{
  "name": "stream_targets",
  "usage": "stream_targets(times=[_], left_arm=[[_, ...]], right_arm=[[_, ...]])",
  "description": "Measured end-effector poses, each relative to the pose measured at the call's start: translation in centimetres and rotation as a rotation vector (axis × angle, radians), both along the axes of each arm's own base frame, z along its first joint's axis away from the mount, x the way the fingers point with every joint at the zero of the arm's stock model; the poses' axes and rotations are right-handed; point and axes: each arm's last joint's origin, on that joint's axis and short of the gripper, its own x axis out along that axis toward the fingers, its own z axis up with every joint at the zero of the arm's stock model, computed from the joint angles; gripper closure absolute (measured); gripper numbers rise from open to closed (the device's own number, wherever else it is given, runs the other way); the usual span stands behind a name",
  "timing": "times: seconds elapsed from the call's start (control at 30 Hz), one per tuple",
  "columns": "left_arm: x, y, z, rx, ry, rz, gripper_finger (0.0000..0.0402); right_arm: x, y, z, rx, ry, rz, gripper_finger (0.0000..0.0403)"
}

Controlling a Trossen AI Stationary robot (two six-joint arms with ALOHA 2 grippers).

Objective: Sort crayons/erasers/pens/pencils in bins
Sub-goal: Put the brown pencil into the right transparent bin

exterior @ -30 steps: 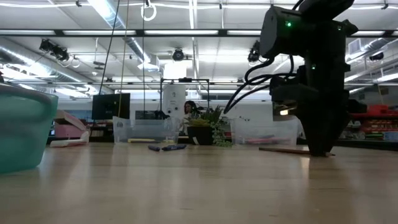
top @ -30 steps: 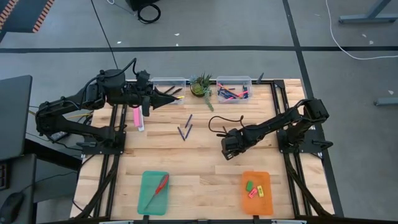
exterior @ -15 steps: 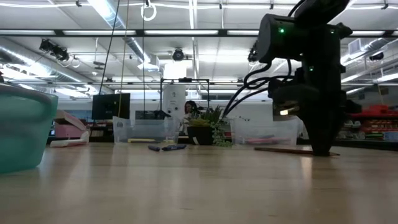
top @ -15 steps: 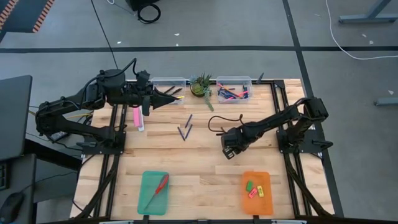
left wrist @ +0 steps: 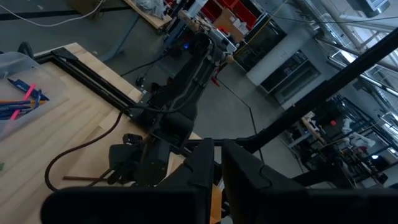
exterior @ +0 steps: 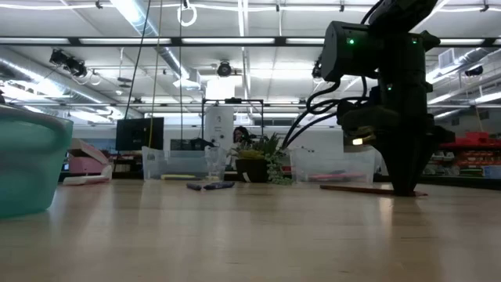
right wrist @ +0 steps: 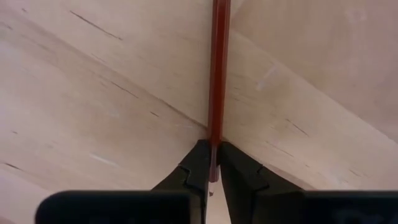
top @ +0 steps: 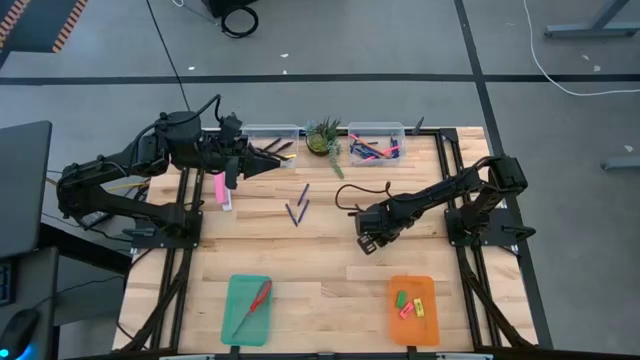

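Pencil (right wrist: 216,93), reddish-brown, pinched at one end by right gripper (right wrist: 210,163), flat on counter (right wrist: 93,93); lift straight, keep level. Left gripper (left wrist: 217,163) clenched, idle.

- Your left gripper (left wrist: 217,163) shows its two dark fingers (left wrist: 200,165) drawn nearly together, with only a thin slit between them and nothing visibly caught in it.
- Just beyond the fingertips you see the other arm (left wrist: 186,93) reaching down to the wooden table (left wrist: 56,130) (its gripper end is dark and hard to read).
- A thin dark-red stick (left wrist: 84,179) lies on the wood beside that far gripper.
- A black cable (left wrist: 74,152) loops over the table near the stick.
- Farther off to one side of your gripper, a clear bin (left wrist: 25,93) holds blue pens (left wrist: 15,109) with some pink among them.
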Motion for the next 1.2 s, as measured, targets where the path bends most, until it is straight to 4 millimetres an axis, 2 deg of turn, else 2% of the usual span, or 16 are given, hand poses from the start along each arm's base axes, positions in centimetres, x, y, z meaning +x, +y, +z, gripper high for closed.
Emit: stream_targets(times=[0.2, 0.33, 0.47, 0.7, 0.83, 1.03, 1.2], left_arm=[[0.0, 0.0, 0.0, 0.019, -0.001, -0.002, 0.0367], [0.0, 0.0, 0.0, 0.099, 0.001, -0.011, 0.0366], [0.0, 0.2, 0.0, 0.147, 0.001, -0.008, 0.0369], [0.0, 0.7, 0.0, 0.162, 0.002, 0.017, 0.0363], [0.0, 0.7, 0.0, 0.195, 0.002, 0.013, 0.0362], [0.0, 0.7, 0.0, 0.262, 0.002, 0.009, 0.0366], [0.0, 0.7, 0.0, 0.224, 0.003, 0.014, 0.0359]], right_arm=[[0.5, 0.0, 0.9, -0.010, -0.031, -0.044, 0.0373], [1.2, -0.4, 1.4, -0.093, -0.080, -0.091, 0.0386], [1.8, -0.3, 2.2, -0.086, -0.095, -0.123, 0.0393], [4.4, 0.1, 6.7, -0.106, -0.178, -0.068, 0.0397], [4.7, -0.1, 8.8, -0.159, -0.154, -0.054, 0.0397], [4.3, -2.3, 7.8, -0.110, -0.122, -0.131, 0.0382], [4.8, -5.3, 7.8, -0.089, -0.182, -0.152, 0.0372]])
